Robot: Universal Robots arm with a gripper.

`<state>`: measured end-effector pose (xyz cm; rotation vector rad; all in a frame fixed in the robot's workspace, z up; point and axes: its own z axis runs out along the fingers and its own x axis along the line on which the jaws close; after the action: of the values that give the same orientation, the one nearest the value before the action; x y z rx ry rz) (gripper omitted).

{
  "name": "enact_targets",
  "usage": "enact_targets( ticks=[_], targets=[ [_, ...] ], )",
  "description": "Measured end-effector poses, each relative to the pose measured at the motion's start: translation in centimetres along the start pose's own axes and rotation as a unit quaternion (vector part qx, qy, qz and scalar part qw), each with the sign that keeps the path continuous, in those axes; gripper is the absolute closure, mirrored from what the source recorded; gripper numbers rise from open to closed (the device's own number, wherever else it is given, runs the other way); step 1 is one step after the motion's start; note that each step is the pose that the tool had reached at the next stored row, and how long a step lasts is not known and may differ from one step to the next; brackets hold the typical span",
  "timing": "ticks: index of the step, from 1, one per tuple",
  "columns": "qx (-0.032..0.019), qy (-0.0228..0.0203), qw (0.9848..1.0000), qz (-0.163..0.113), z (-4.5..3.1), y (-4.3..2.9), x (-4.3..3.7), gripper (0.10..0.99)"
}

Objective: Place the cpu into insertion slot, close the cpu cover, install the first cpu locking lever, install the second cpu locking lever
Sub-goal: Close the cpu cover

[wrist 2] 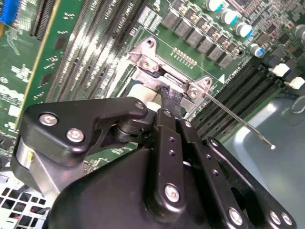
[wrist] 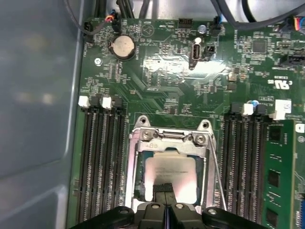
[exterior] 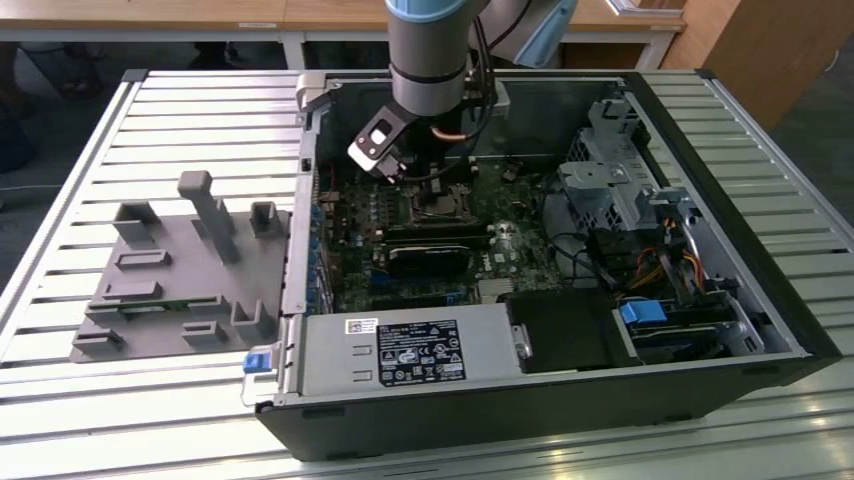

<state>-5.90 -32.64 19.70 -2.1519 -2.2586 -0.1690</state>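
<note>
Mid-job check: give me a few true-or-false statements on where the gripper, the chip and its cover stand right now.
1. The small pale silvery square cpu sits in the square black insertion slot on the green board. True.
2. The gripper hangs over the grey plastic fixture. False: it is down at the socket inside the open black computer case; the grey plastic fixture stands outside the case, on the exterior view's left.
3. The thin silvery metal cpu cover lies down around the cpu, whose top shows through its window. True.
4. The gripper is spread wide open. False: it is shut, tips at the cpu's edge.
</note>
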Motion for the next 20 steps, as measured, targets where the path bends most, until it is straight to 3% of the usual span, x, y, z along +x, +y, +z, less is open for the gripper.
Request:
enact_targets(
  ticks=[6,10,13,20],
  targets=[
    [0.0013,0.0047,1.0,0.001,-0.01,0.01,-0.15,0.98],
    [-0.0014,0.0097,1.0,0.001,-0.23,0.18,0.09,0.98],
    [-0.0009,0.0089,1.0,0.001,-0.79,0.21,0.13,0.98],
    [-0.0009,0.0089,1.0,0.001,-1.04,0.23,0.15,0.98]
  ],
)
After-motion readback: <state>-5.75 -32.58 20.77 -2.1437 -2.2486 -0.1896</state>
